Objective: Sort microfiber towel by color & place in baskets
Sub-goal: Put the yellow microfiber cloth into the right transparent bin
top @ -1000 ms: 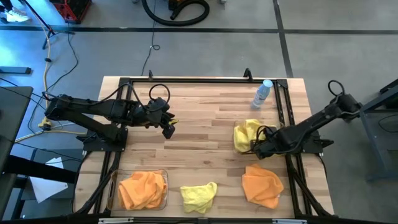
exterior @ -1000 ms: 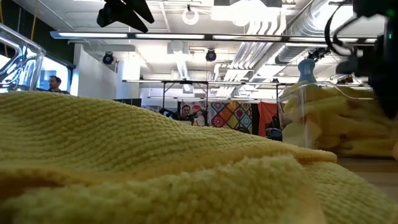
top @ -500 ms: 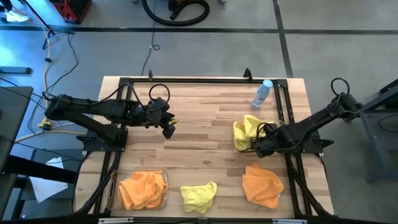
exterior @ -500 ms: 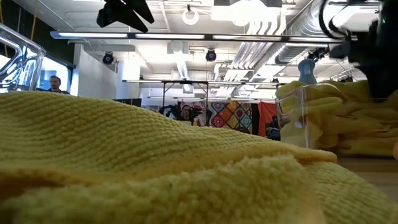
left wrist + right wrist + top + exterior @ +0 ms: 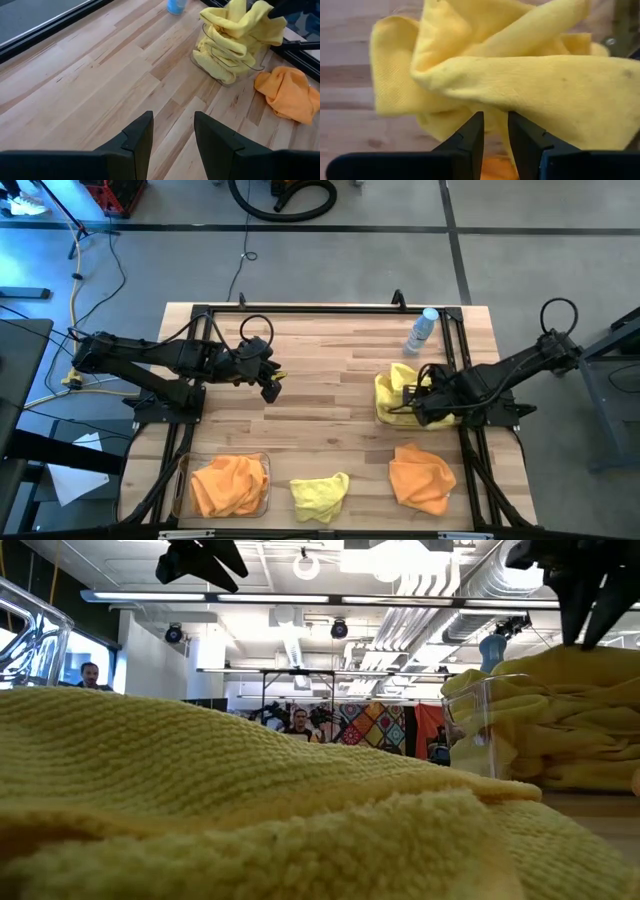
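My right gripper (image 5: 420, 402) hangs over the clear basket (image 5: 220, 75) at the table's right and is shut on a yellow towel (image 5: 245, 20). That towel stands up out of the heap of yellow towels in the basket. An orange towel (image 5: 420, 478) lies on the table in front of that basket. A loose yellow towel (image 5: 320, 495) lies at the near edge and fills the low view's foreground. Orange towels (image 5: 230, 485) fill the left basket (image 5: 183, 480). My left gripper (image 5: 272, 390) hovers open over bare wood at the left, holding nothing. My right gripper pinches a fold at the yellow towel's top (image 5: 495, 102) between its two fingers. The fingers (image 5: 575, 620) come from above, pointing steeply down. The towel is drawn up into a peak (image 5: 580, 655) below them, and its lower part stays in the basket on the other yellow cloths.
A small clear bottle with a blue cap (image 5: 422, 330) stands behind the right basket. Black frame rails (image 5: 200, 315) run along the table's far and side edges. Bare wood (image 5: 330, 390) lies between the two arms.
My right gripper has risen straight up above the right basket, keeping its fingers as they were. The yellow towel's top has come up with it into a peak, while the towel's lower part stays in the basket.
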Tool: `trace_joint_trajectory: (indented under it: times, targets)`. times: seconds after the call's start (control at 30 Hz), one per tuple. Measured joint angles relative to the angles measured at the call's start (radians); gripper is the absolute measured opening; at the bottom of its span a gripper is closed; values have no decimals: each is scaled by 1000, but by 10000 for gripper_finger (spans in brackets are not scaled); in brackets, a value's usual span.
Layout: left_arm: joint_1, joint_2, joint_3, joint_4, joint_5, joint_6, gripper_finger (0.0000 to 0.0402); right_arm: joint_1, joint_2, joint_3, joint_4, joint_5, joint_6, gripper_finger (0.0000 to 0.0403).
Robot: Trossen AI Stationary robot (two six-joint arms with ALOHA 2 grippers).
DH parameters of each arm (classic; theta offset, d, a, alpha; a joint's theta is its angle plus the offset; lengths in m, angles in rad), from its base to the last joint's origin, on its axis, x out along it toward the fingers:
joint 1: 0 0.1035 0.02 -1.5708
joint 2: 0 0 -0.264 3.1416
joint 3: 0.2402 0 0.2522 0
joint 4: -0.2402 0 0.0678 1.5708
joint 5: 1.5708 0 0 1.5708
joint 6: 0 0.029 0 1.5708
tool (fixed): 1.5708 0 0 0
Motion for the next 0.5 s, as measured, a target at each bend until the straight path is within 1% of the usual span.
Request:
trace_joint_trajectory:
  times: [0.07,0.1,0.2,0.23,0.27,0.37,0.43,0.5]
  targets:
    - [0,0,0,0,0,0,131,-4,0,3,42,1,-31,83]
    - [0,0,0,0,0,0,131,-4,1,3,56,19,-42,83]
    - [0,0,0,0,0,4,131,-15,1,3,51,121,-58,83]
    - [0,0,0,0,1,8,131,-27,2,1,40,129,-59,83]
    - [0,0,0,0,1,9,131,-44,2,-11,30,120,-59,83]
    - [0,0,0,-1,2,8,131,-103,2,-83,39,16,-77,83]
    - [0,0,0,-1,2,12,131,-135,2,-145,110,-23,-121,83]
    - [0,0,0,-1,2,26,131,-164,3,-212,213,-36,-162,83]
